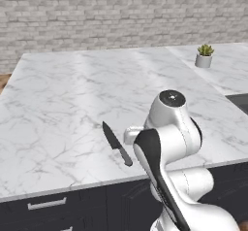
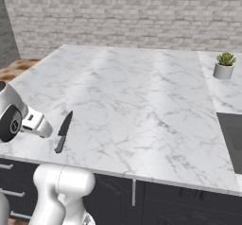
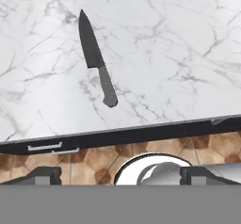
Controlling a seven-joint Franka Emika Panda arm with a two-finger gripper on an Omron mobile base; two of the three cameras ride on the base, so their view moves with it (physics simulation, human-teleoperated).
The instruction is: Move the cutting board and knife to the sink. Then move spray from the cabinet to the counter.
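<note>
The knife lies flat on the white marble counter, close to its front edge. Its dark blade points away from me and its grey handle points toward the edge. My gripper hangs in front of the counter edge, short of the knife. Its jaws are open wide and hold nothing. A dark corner of the sink shows at the right. The cutting board, the spray and the cabinet are out of view.
A small potted plant stands at the far right of the counter. Dark drawers with silver handles run under the front edge. A brick wall closes the back. My folded arm rises before the counter.
</note>
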